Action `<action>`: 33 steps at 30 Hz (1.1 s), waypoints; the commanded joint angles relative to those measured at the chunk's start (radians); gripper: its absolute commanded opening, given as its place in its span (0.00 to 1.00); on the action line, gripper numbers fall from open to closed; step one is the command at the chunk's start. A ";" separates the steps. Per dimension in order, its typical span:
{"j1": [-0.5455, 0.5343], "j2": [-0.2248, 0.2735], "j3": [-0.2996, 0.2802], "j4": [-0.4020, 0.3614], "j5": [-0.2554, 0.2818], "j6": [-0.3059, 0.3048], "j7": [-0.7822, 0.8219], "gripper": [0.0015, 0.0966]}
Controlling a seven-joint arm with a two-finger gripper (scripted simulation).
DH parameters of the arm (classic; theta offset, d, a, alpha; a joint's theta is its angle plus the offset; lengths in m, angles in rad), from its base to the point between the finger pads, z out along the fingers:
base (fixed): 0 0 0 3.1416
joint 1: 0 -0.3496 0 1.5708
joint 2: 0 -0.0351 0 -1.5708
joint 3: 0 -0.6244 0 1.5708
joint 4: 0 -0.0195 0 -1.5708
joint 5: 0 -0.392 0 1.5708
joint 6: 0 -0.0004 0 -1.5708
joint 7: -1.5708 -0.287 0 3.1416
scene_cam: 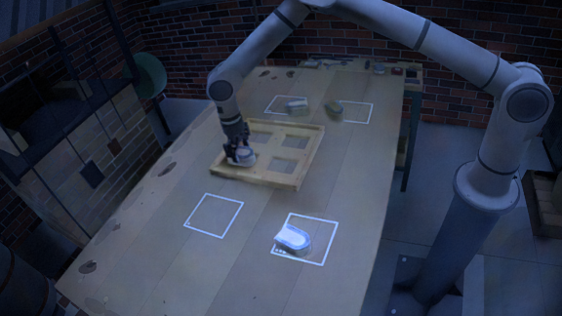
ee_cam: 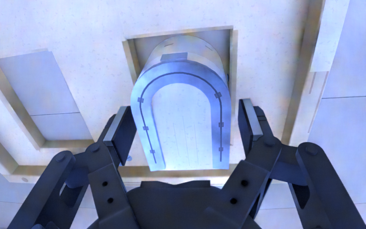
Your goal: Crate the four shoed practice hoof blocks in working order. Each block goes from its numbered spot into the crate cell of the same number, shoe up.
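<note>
A flat wooden crate [scene_cam: 269, 152] with four square cells lies in the middle of the long workbench. A hoof block [scene_cam: 242, 155] [ee_cam: 181, 108] sits in the crate's near left cell, its steel shoe facing up. A second block [scene_cam: 292, 240] sits shoe up in the near right marked square. A third block [scene_cam: 297, 107] lies in the far left marked square. A fourth [scene_cam: 333, 107] lies at the left edge of the far right square. The near left marked square [scene_cam: 213, 215] is empty. My gripper [scene_cam: 237, 148] [ee_cam: 186, 127] is over the block in the crate, fingers on either side of it. It is open and holds nothing.
The robot's pedestal [scene_cam: 466, 234] stands off the bench's right side. Small tools and boxes [scene_cam: 390, 68] lie along the far end of the bench. A dark shelving frame [scene_cam: 58, 127] stands to the left.
</note>
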 commanded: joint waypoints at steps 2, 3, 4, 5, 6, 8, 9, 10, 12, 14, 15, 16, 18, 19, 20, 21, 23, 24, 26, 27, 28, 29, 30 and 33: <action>0.000 -0.002 -0.001 -0.001 0.000 0.000 0.000 0.86; 0.000 -0.002 -0.001 -0.001 0.000 0.001 0.000 0.86; 0.000 -0.003 -0.001 -0.001 -0.001 0.001 0.000 0.86; 0.000 -0.004 -0.001 -0.001 -0.001 0.002 0.000 0.86; 0.000 -0.004 -0.002 -0.001 -0.001 0.003 0.001 0.86; 0.001 -0.006 -0.002 -0.001 -0.002 0.005 0.001 0.86; 0.001 -0.008 -0.003 -0.001 -0.003 0.006 0.001 0.86; 0.001 -0.009 -0.003 -0.001 -0.003 0.007 0.002 0.86; 0.001 -0.012 -0.004 0.000 -0.004 0.010 0.002 0.86; 0.002 -0.015 -0.005 0.000 -0.006 0.013 0.003 0.86; 0.002 -0.017 -0.006 0.000 -0.006 0.014 0.004 0.86; 0.002 -0.019 -0.006 0.000 -0.007 0.016 0.004 0.86; 0.003 -0.022 -0.008 0.000 -0.009 0.020 0.005 0.86; 0.003 -0.024 -0.008 0.000 -0.010 0.022 0.005 0.86; 0.003 -0.026 -0.009 0.000 -0.010 0.023 0.006 0.86; 0.003 -0.028 -0.009 0.000 -0.011 0.025 0.006 0.86; 0.004 -0.031 -0.011 0.000 -0.013 0.029 0.007 0.86; 0.004 -0.033 -0.011 0.000 -0.013 0.030 0.008 0.86; 0.004 -0.036 -0.012 0.000 -0.015 0.034 0.008 0.86; 0.005 -0.037 -0.013 -0.001 -0.016 0.035 0.009 0.86; 0.005 -0.039 -0.013 -0.001 -0.016 0.036 0.009 0.86; 0.005 -0.040 -0.013 -0.001 -0.017 0.038 0.010 0.86; 0.005 -0.041 -0.014 -0.001 -0.017 0.039 0.010 0.86; 0.005 -0.043 -0.015 -0.001 -0.018 0.041 0.011 0.86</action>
